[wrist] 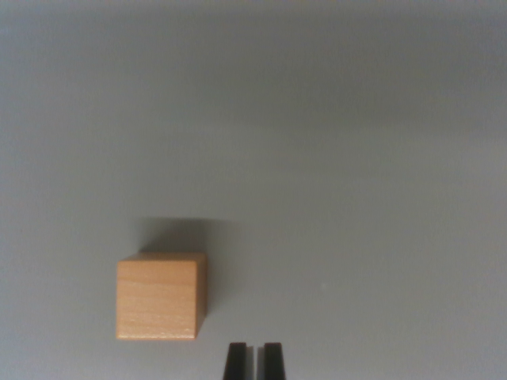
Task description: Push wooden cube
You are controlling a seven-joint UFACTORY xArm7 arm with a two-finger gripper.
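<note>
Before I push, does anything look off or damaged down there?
Nothing stands out. The light wooden cube sits flat and intact on the plain grey surface, to the wrist view's left of the black gripper, whose fingertips are nearly together. No debris or spills.

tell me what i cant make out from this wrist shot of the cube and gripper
- Gripper: only two dark fingertips show in the wrist view; the bottom edge cuts off the rest.
- Wooden cube: its near, underside and left faces are hidden by the cube itself.
- Contact: the fingertips sit apart from the cube in the picture, but their height above the grey surface cannot be told.
- Surface edges: outside the frame.
</note>
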